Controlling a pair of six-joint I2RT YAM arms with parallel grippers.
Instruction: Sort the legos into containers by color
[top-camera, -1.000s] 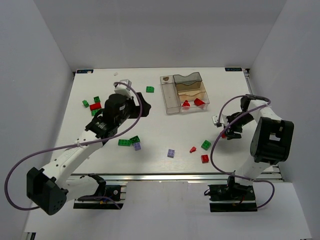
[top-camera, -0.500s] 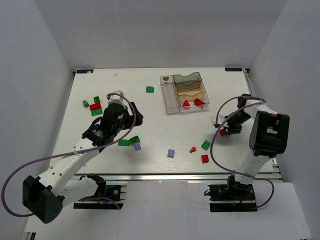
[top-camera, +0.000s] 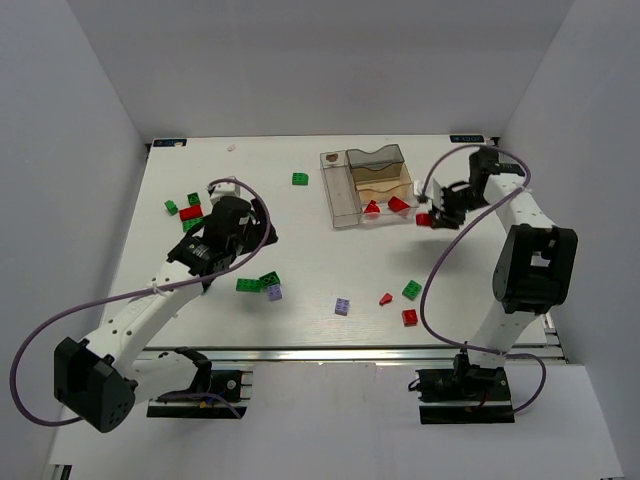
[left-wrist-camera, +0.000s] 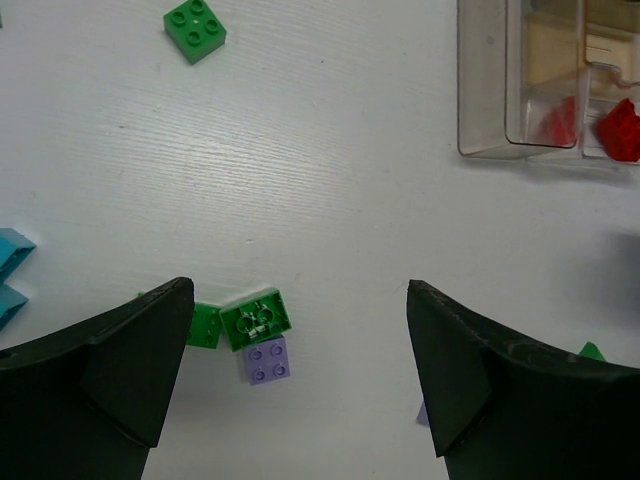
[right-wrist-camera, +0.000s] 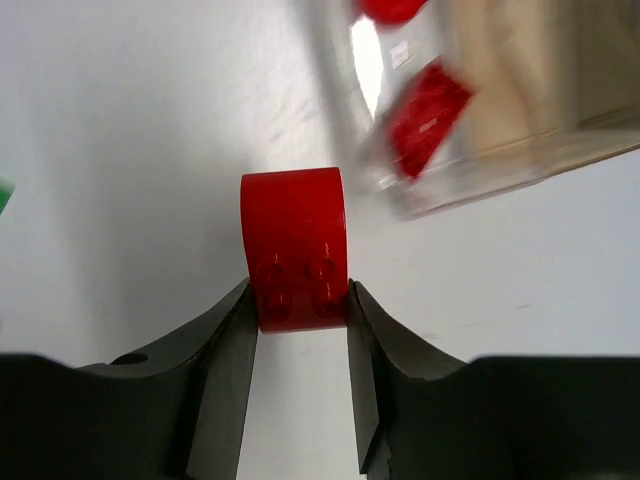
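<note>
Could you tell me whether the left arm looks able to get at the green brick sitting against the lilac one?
Probably yes. The left gripper is open, with the green brick in view between its fingers and nothing over it. The lilac brick touches it, so a grasp may catch both.

Matte white rectangular table top (top-camera: 330, 255): flat, with a fine grain showing at close range. Plain pale grey back wall (top-camera: 320, 70) rises from the table's far edge. Pale grey left side panel (top-camera: 60, 180) and pale grey right side panel (top-camera: 590, 130) stand along its left and right edges, enclosing it on three sides. Small dark corner tabs (top-camera: 166, 143) sit at the table's far corners. Slotted silver aluminium rail (top-camera: 330, 352) runs along its near edge. White flat lower surface (top-camera: 330, 430) lies on the near side of that rail. Lighting even and diffuse; shadows on the table soft.
</note>
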